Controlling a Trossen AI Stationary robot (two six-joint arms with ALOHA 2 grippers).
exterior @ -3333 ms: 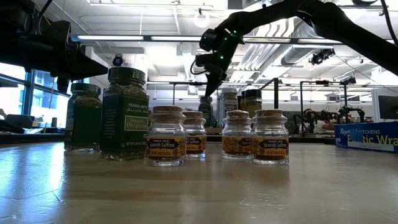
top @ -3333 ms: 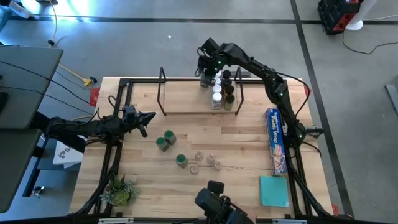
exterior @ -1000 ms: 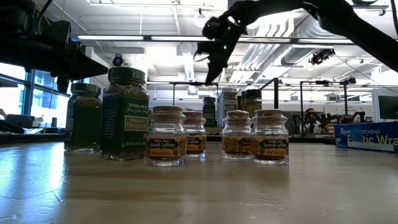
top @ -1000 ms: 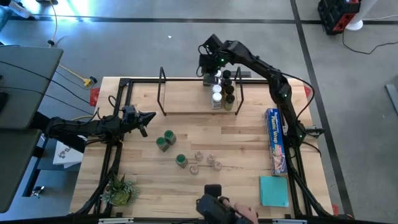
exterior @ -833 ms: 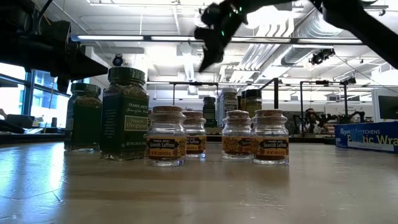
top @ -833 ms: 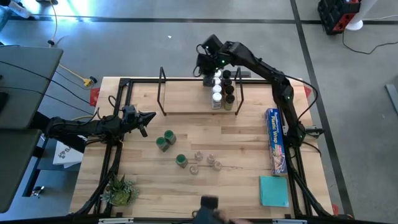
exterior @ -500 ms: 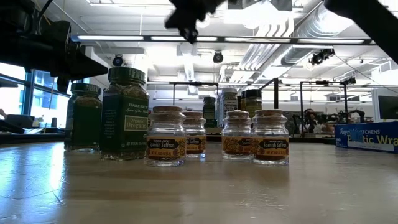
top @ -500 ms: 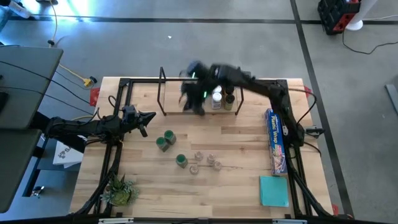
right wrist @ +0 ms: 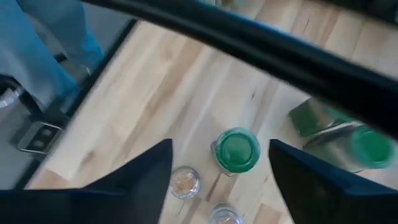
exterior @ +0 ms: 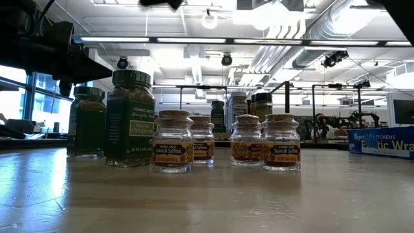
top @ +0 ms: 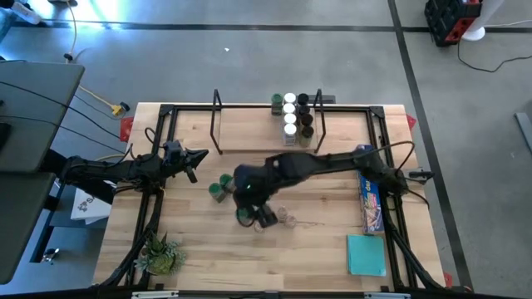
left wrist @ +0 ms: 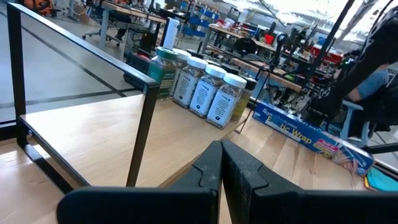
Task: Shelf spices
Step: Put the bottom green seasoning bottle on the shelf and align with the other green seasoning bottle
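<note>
Several spices [top: 291, 116] stand in rows at the right end of the shelf [top: 249, 137], a light plank between two black hoops at the table's far side. Three green-lidded jars [top: 220, 188] and several small clear jars [top: 288, 218] stand on the table's middle. My right gripper [top: 259, 214] hovers open above them. In the right wrist view its two fingers stand apart on either side of one green lid [right wrist: 238, 150] below, touching nothing. My left gripper [top: 196, 158] waits shut at the table's left, and its closed fingers [left wrist: 221, 168] point toward the shelf.
A long blue plastic-wrap box [top: 368, 187] lies along the right edge, with a teal square [top: 366, 253] nearer the front. A small plant [top: 160, 253] sits at the front left. Black frame rails border the table. A person's blue-clad limb [right wrist: 43, 50] shows beyond the table's edge.
My right gripper has risen from the jars on the shelf. It then swung fast toward the table's near side and left, tipping downward. It now hangs over the green-lidded jars in the middle. The jars on the shelf and on the table have stayed where they were.
</note>
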